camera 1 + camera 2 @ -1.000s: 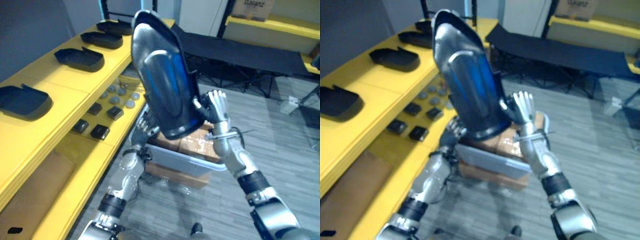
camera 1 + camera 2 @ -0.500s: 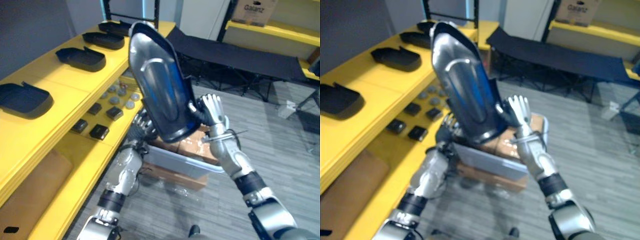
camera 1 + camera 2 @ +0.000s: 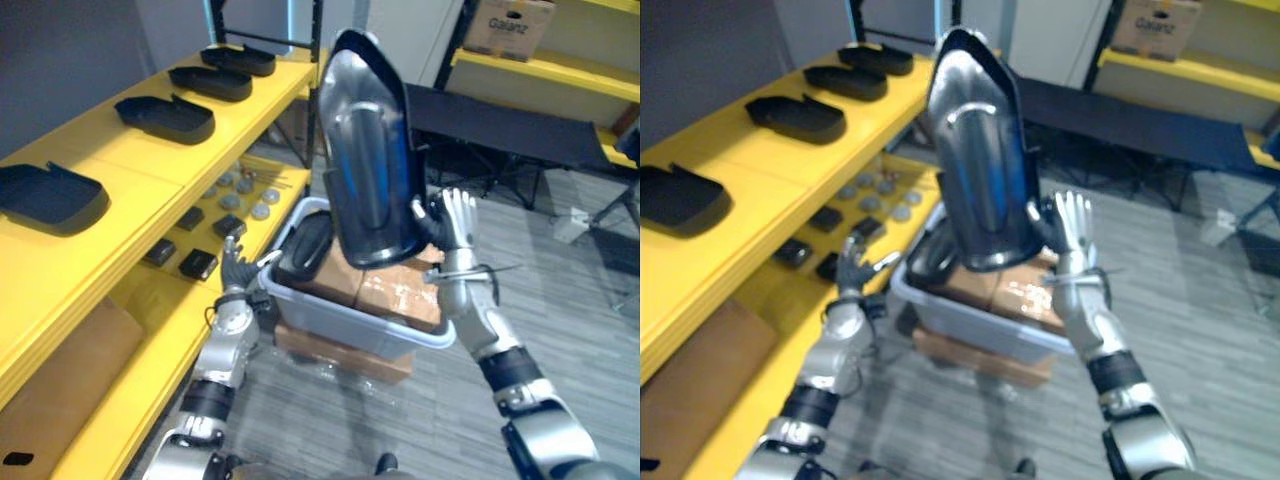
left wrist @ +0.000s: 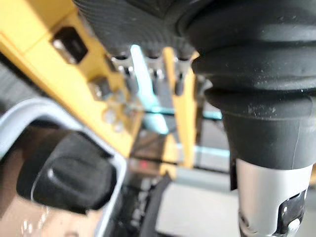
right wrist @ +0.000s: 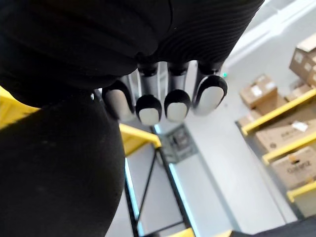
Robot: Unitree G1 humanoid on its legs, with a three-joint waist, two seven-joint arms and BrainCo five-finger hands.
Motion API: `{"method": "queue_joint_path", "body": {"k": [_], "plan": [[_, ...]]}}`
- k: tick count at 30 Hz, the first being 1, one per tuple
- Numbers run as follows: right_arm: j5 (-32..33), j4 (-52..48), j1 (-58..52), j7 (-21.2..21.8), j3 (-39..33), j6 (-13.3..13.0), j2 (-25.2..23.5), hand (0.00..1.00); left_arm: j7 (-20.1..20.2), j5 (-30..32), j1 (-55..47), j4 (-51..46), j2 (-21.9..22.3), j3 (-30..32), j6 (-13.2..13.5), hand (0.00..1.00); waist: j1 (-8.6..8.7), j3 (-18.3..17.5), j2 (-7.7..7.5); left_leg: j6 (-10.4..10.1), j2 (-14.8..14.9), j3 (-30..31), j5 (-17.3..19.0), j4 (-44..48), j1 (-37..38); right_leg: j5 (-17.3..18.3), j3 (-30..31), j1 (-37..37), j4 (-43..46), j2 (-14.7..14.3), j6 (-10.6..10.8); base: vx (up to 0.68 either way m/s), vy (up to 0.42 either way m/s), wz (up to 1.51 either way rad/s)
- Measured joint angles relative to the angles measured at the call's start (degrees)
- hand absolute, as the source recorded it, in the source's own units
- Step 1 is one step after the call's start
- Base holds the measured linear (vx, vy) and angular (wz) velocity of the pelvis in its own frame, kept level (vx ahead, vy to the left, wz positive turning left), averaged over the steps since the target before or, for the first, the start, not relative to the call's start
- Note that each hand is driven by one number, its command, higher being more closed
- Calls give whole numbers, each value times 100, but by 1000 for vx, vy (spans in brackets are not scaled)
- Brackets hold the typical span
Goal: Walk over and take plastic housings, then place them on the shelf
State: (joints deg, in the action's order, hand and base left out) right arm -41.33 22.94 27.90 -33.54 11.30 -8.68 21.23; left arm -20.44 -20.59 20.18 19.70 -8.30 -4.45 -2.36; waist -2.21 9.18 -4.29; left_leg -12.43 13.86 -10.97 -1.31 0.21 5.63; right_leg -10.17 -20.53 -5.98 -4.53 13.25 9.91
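Plastic housing [image 3: 368,150]: large, dark and glossy. It is held upright at the upper centre of the frame, narrow end up, above the bin.

Right hand [image 3: 457,218], centre right: fingers straight and slightly spread, laid flat against the housing's lower right edge. The thumb is pressed against the front of the housing. In the right wrist view the fingers stand in a straight row with the dark body of the housing just beside them. No finger is seen curling round it.

Left hand [image 3: 235,272], lower left of centre: well apart from the raised housing and just beside the bin's left rim. Fingers straight and relaxed, holding nothing. The left wrist view shows them extended toward the shelf.

Grey bin [image 3: 345,325], lower centre: it rests on a brown carton on the grey plank floor. Inside are cardboard boxes [image 3: 395,295]. A second black housing [image 3: 305,245] lies on top of them at the bin's left end.

Yellow shelf [image 3: 110,170]: runs along the left side of the frame toward the upper centre. Its upper level carries a row of shelf housings [image 3: 163,117], four of them, black and well apart from each other. On the lower level are small black blocks [image 3: 198,264] and, farther back, a cluster of grey discs [image 3: 240,190].

Black folding cot [image 3: 520,135]: upper right, standing on the floor behind the bin.
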Motion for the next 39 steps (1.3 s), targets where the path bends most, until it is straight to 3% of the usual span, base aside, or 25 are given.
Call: {"method": "queue_joint_path", "body": {"k": [9,13,18,24,32,39], "plan": [[-3,168,-14,138,33,20,0,100,854,-1026,-12,-30,26,-62,-11,0,2,-75,93,25,-48,134,-24,11,-64,-7,-118,-36,0,42,12,-3,8,6],[-11,404,-13,254,155,56,0,100,1302,-1513,-142,-365,24,-104,-149,0,-14,-135,199,27,-49,175,-30,14,-58,-7,-158,-88,-1,43,12,-2,22,5],[-120,477,-9,357,185,52,0,100,1690,-2188,-182,-506,-6,-180,-306,0,-17,-143,212,22,-48,220,-48,15,-63,-7,-195,-114,-3,42,12,-9,14,3],[-125,478,14,482,427,41,11,100,1933,-2413,-218,-609,-28,-318,-423,0,-17,-146,217,22,-47,227,-63,0,-65,-12,-219,-109,-3,42,6,0,0,0],[-125,525,206,483,668,-3,11,100,1938,-2411,-233,-679,-37,-321,-648,0,-19,-160,241,22,-47,227,-63,0,-64,-17,-220,-110,-3,41,0,9,24,0],[-128,525,226,577,987,-80,-35,100,1944,-2403,-233,-678,-39,-368,-687,0,-22,-178,273,22,-47,227,-63,0,-65,-17,-220,-107,-4,41,-1,0,0,0]]}}
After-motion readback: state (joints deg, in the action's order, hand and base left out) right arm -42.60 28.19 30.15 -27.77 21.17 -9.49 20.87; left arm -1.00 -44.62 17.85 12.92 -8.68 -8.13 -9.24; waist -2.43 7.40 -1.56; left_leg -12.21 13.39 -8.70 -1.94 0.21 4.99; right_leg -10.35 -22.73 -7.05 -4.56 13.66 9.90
